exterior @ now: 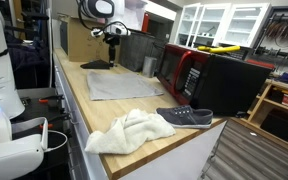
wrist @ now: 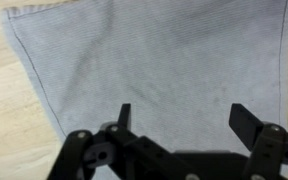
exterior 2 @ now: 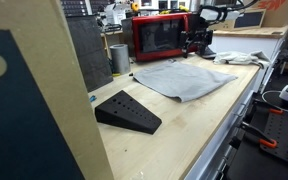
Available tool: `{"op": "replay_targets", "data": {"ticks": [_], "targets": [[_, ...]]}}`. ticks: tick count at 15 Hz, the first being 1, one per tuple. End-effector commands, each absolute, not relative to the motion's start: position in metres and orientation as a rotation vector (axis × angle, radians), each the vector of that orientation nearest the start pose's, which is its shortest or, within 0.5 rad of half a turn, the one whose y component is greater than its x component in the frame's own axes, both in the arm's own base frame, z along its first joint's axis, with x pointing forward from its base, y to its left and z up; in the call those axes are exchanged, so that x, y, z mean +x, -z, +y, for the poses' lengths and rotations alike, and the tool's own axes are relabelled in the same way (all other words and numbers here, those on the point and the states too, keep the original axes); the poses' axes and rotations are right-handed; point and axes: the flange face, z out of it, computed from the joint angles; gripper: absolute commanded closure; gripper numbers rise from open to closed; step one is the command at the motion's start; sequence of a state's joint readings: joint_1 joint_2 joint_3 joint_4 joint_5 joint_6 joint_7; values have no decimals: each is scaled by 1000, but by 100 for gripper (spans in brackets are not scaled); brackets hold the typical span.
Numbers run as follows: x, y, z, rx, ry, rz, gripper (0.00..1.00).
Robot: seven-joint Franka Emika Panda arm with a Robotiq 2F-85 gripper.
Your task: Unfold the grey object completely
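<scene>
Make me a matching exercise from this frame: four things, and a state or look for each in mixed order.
1 thin cloth
2 fluffy towel
3 shoe
4 fingers

A apart, holding nothing
B white, crumpled
C grey, spread out on the counter
D dark with a white sole

Pairs: 1-C, 2-B, 3-D, 4-A

Grey object (exterior: pixel 124 85): thin, plain light-grey cloth, roughly rectangular. It lies spread flat on the wooden table (exterior: pixel 76 95), and no fold shows in either exterior view. In the wrist view the cloth's (wrist: pixel 154 60) surface has a few soft creases, with hemmed edges lying on the wood.
</scene>
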State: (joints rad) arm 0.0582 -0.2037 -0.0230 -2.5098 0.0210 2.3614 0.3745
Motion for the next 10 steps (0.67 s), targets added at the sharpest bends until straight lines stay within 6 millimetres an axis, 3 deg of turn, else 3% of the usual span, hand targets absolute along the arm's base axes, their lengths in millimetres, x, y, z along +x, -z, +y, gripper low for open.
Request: {"op": "replay_targets", "data": {"ticks": [1,10], "targets": [[438,-383,15,-3147,62,295,0],[443,-435,29,-3176,194,-40,0]]}}
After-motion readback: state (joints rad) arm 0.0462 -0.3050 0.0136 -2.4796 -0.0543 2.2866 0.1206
